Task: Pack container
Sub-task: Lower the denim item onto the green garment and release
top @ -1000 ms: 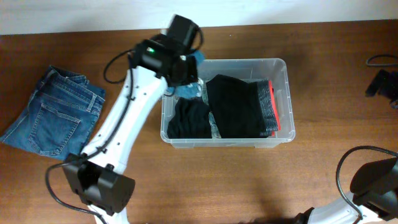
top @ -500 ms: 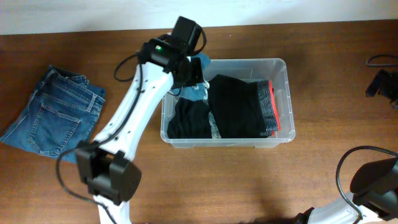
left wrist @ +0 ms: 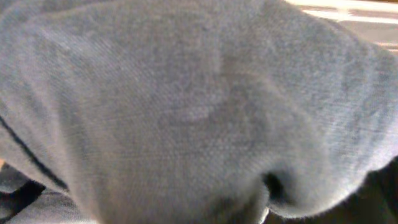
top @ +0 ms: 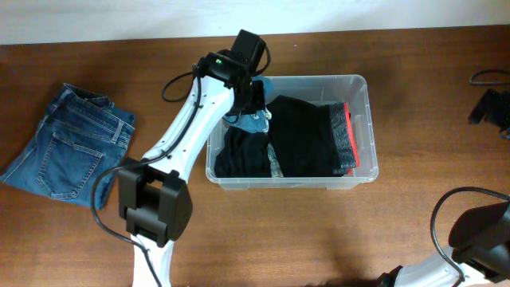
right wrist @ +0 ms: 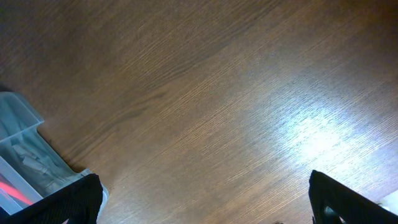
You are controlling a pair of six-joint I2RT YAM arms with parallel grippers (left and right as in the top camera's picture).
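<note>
The clear plastic container (top: 356, 82) stands mid-table; its corner also shows in the right wrist view (right wrist: 22, 140). Inside lie a black garment with a grey and red band (top: 307, 135) and a smaller black garment (top: 243, 155). My left gripper (top: 253, 102) is over the container's back left corner, shut on a light blue-grey garment (top: 252, 121) that hangs down into it. That cloth (left wrist: 186, 106) fills the left wrist view and hides the jaws. My right gripper (right wrist: 214, 205) is open and empty above bare wood, right of the container.
Folded blue jeans (top: 68, 143) lie on the table at the far left. My right gripper with its cable (top: 492, 108) shows at the right edge. The right arm's elbow (top: 478, 235) is at the front right corner.
My left arm has moved down, carrying the light blue-grey garment from the container's back left rim to inside it. The right arm has not moved.
</note>
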